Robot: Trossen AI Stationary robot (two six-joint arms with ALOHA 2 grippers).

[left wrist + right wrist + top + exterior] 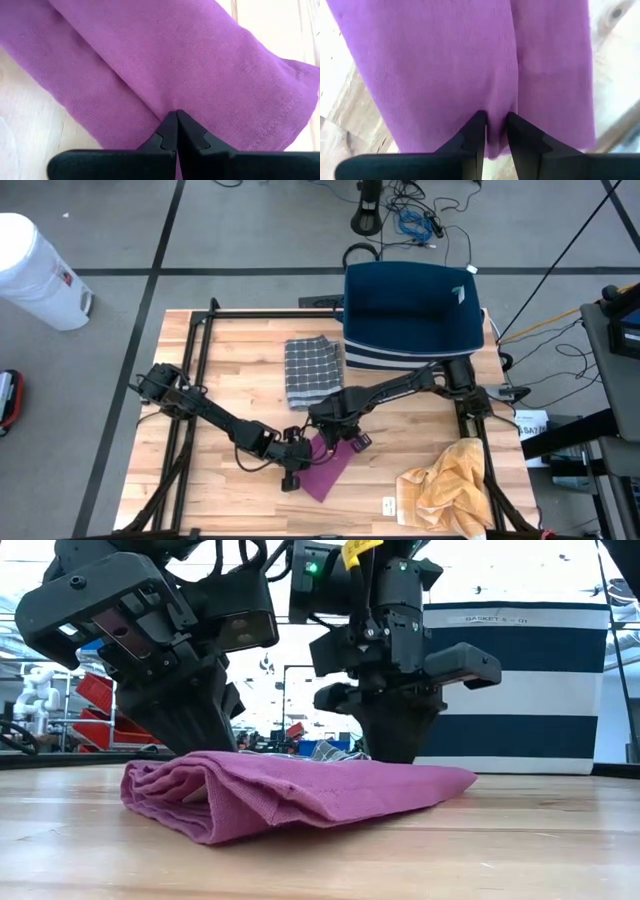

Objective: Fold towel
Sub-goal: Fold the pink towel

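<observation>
A purple towel [330, 472] lies folded on the wooden table near its front edge, its rounded fold [200, 815] toward the left. My left gripper [176, 114] is shut, slanting down, with its tips on the towel's left part. My right gripper [495, 116] points straight down at the towel's far part [400, 768] and is nearly shut, with a ridge of purple cloth between its fingers. In the low view both grippers stand close together over the towel, the left one [205, 745] on the picture's left. My left gripper's shut fingertips [170, 122] meet the towel's upper layer beside a crease [145, 95], slanting down from the table's left. Whether any cloth is caught between them, I cannot tell. My right gripper pinches a small raised ridge of the towel's top layer [496, 107] between its two fingers from above. The towel lies flat on the table around the pinch.
A folded grey checked towel [313, 368] lies farther back. Behind it a navy and white striped basket [415, 315] stands at the far right. A crumpled yellow towel [448, 485] lies at the near right corner. Black rails [195, 360] run along the table's sides.
</observation>
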